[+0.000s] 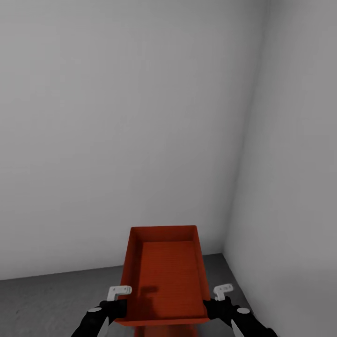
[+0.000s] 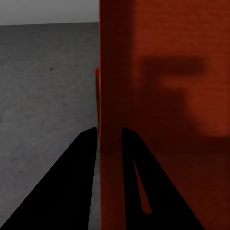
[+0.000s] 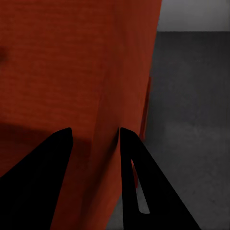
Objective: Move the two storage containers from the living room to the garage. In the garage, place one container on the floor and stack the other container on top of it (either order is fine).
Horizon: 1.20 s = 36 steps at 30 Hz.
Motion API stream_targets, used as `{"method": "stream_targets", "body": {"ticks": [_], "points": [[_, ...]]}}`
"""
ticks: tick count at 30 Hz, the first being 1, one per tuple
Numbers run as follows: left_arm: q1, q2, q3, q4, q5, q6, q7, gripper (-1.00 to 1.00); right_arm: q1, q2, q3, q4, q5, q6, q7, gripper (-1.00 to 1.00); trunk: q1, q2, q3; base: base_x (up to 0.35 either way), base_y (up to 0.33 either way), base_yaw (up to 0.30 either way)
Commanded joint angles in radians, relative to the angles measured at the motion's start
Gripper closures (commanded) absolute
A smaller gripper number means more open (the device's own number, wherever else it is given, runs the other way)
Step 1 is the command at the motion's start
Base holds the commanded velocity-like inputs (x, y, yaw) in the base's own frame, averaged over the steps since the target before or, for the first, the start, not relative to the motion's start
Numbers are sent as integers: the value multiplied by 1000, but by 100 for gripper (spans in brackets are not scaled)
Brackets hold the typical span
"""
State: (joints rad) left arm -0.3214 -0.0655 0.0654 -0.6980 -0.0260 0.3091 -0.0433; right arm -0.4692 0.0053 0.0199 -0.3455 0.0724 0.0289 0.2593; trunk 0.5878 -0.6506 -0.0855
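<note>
Visibility is limited at the lower edge of the head view: both black arms are cut off there, and the ground directly beneath the storage container (image 1: 168, 276) is hidden by the bin itself. A darker orange-red strip shows just under its near rim at the bottom centre of the frame; whether this is a second bin cannot be determined. The open-topped container sits in the lower centre, in front of a corner of white walls (image 1: 117, 117), above the dark grey floor (image 1: 47, 299). The left gripper (image 1: 118, 304) grips the container's left long wall near the near corner, and the right gripper (image 1: 216, 304) is inside the container against the right wall opposite it. In the left wrist view, the left gripper (image 2: 109, 139) has its black fingers (image 2: 72, 191) standing on either side of the thin orange-red wall (image 2: 109, 72), clamped on it. In the right wrist view, the right gripper (image 3: 96, 139) has its fingers apart, both on the inner side of the container wall (image 3: 124, 57), with speckled concrete floor (image 3: 191, 120) alongside.
</note>
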Motion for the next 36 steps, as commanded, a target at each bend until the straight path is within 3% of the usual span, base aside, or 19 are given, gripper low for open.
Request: {"method": "stream_targets", "body": {"ticks": [1,12,24,36], "points": [[-1,21,9,0,-25,5,28,100,0,-1,23,-4,-9,-6,100,100,0,-2,-2,0,214,-1],[-1,20,9,0,-25,5,28,100,0,-1,23,-4,-9,-6,100,100,0,-2,-2,19,32,0],[-1,21,9,0,-25,5,28,100,0,-1,23,-4,-9,-6,100,100,0,-2,-2,264,-13,0],[-1,21,10,0,-25,5,28,100,0,-1,23,-4,-10,-6,100,100,0,-2,-2,14,-3,-45]]}}
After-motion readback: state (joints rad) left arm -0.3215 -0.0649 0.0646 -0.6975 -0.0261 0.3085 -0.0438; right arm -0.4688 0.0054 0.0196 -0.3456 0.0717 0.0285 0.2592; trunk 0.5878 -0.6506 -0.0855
